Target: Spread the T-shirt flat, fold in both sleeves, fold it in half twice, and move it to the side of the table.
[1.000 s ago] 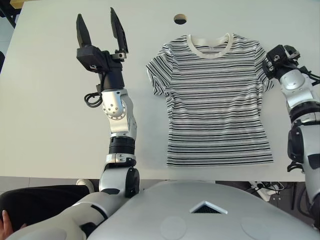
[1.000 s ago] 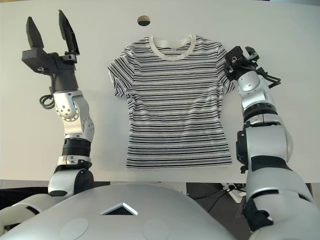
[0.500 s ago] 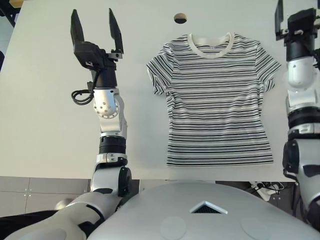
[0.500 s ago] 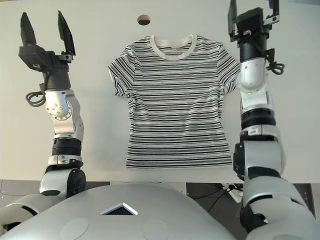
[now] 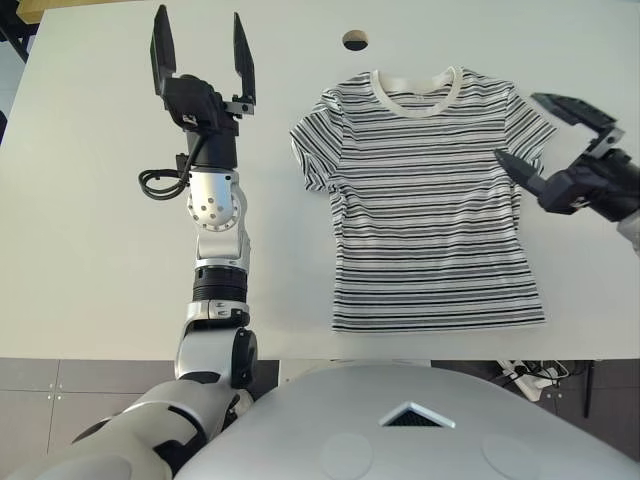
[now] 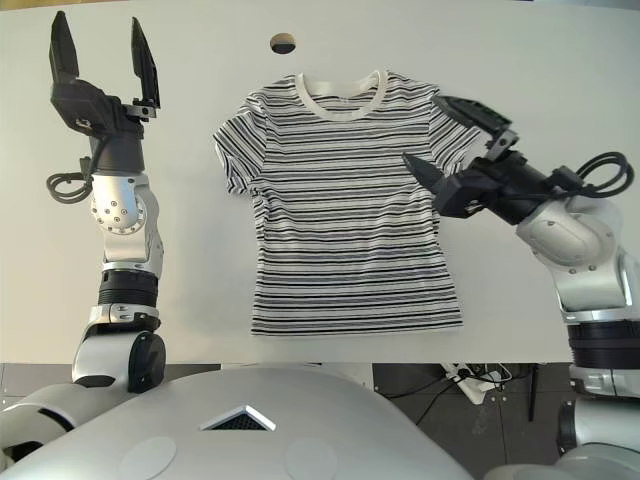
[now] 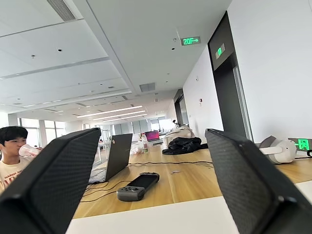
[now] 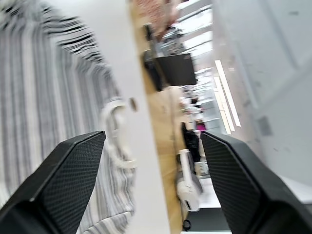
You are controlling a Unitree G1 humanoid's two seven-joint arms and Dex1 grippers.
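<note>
T-shirt (image 5: 430,200) on table (image 5: 100,250), centre | my left gripper (image 5: 200,30) left of it, far | my right gripper (image 5: 520,128) over its right sleeve | hole (image 5: 354,40) behind collar

A green lit sign (image 7: 190,41) hangs from the ceiling (image 7: 136,53).

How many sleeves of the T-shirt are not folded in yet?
2. The left sleeve lies out at the T-shirt's left side, slightly crumpled; the right sleeve lies out at the right, near the open right gripper.
</note>
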